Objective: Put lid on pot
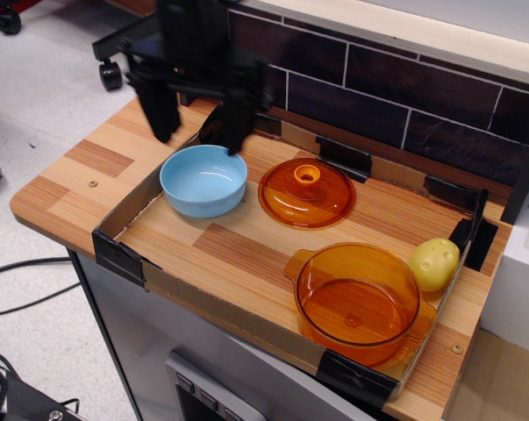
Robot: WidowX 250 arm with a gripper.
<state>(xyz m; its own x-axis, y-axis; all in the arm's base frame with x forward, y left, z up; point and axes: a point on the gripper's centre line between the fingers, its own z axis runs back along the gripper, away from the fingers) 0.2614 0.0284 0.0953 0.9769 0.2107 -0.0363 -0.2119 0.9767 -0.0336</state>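
Note:
The amber-orange lid [306,193] with its small knob lies flat on the wooden tray floor, in the middle toward the back. The amber-orange pot [359,303] stands uncovered at the tray's front right corner. My gripper [199,133] hangs open and empty above the back rim of the light blue bowl, to the left of the lid. Its two black fingers [234,123] point down with a wide gap between them. It is somewhat blurred.
A light blue bowl [203,180] stands left of the lid. A yellow potato-shaped toy [434,262] sits beside the pot at the right. Low cardboard walls [124,230] with black tape ring the tray. A dark brick wall [378,96] runs behind.

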